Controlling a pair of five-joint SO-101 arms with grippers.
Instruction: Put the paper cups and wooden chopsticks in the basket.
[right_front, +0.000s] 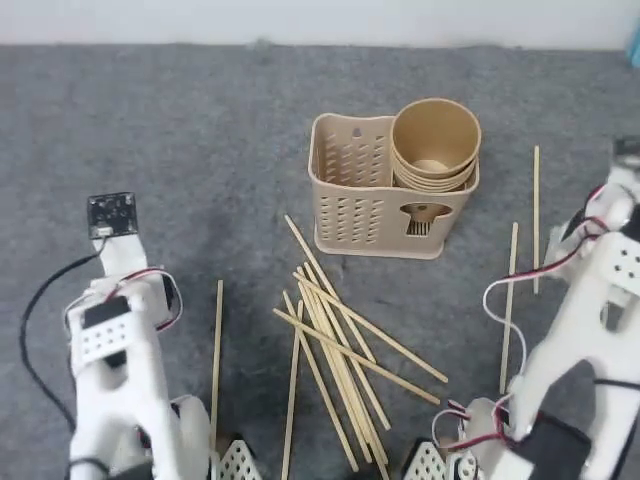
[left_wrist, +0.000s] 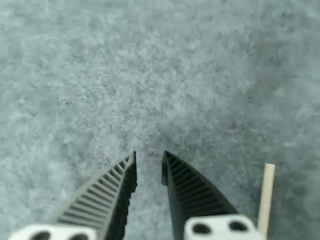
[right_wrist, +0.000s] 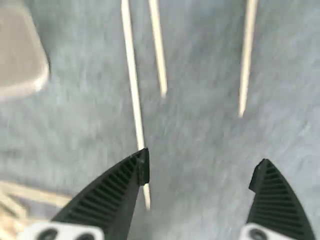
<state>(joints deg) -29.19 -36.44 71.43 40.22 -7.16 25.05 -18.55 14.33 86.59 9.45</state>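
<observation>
Paper cups (right_front: 435, 140) stacked in basket (right_front: 352, 205); chopsticks (right_front: 340, 355) loose on worktop (right_front: 150, 120) in front. Right gripper (right_wrist: 202, 162) wide open, empty, w/ one chopstick (right_wrist: 132, 85) just beside a finger. Left gripper (left_wrist: 149, 156) open only a crack, holding nothing, over worktop.

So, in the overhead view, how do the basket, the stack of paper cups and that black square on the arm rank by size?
1. basket
2. stack of paper cups
3. black square, clearly smallest; raised on an arm nearer the camera, so likely smaller still.
</observation>
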